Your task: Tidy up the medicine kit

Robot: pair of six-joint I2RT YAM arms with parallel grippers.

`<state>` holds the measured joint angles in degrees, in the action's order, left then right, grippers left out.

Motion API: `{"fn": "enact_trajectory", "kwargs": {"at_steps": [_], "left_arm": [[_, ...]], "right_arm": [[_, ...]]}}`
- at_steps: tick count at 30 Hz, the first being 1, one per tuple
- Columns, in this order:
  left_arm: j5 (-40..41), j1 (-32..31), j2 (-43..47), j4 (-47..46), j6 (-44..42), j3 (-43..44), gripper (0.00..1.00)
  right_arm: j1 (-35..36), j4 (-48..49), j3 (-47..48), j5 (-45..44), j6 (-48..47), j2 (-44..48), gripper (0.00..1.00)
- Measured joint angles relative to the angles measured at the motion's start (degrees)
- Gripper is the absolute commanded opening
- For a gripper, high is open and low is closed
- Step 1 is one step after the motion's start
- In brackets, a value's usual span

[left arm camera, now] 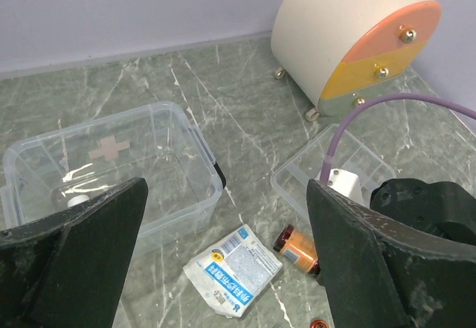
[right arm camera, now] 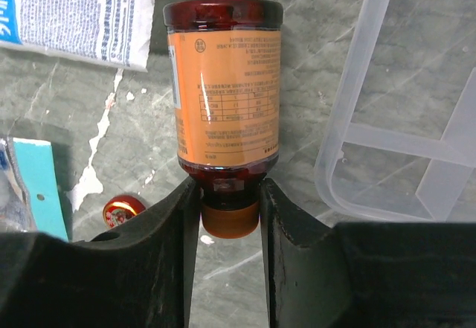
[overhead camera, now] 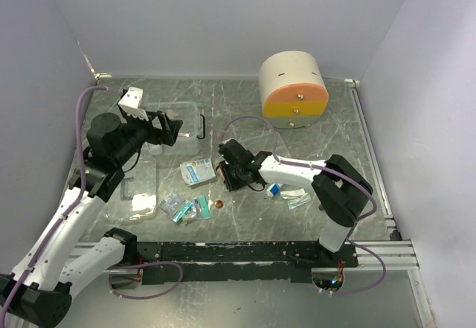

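Medicine kit [left arm camera: 160,131] at back left of tabletop [overhead camera: 245,105], below released left hand [left arm camera: 226,185]. Right hand [right arm camera: 229,194] clenched on orange bottle [right arm camera: 223,90] at its cap end. Packet [left arm camera: 232,268] and sachets [overhead camera: 186,207] lie loose outside: sorting judged barely started.

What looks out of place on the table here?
The orange-labelled bottle lies on its side, the right gripper pinching its cap end. Packets lie scattered outside the clear box, and the divided tray sits loose beside the bottle.
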<state>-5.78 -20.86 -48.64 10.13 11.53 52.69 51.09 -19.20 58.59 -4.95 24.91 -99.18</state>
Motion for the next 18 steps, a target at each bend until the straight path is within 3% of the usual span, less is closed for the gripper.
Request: {"fn": "enact_trajectory", "kwargs": {"at_steps": [6, 14, 18], "left_arm": [[-1.42, 0.02, -1.75, -0.02, -2.71, 0.0, 0.95], [-18.82, -0.66, -0.76, -3.41, -17.16, -3.21, 0.99], [-21.59, -1.4, 0.48, -4.92, -21.57, -5.86, 0.99]], "right_arm": [[-1.53, -2.58, 0.02, 6.01, -1.22, 3.48, 0.08], [-3.63, -3.19, 0.59, 16.28, 2.86, 14.71, 0.04], [-4.61, -2.97, 0.59, 19.87, 5.14, 19.15, 0.04]]}}
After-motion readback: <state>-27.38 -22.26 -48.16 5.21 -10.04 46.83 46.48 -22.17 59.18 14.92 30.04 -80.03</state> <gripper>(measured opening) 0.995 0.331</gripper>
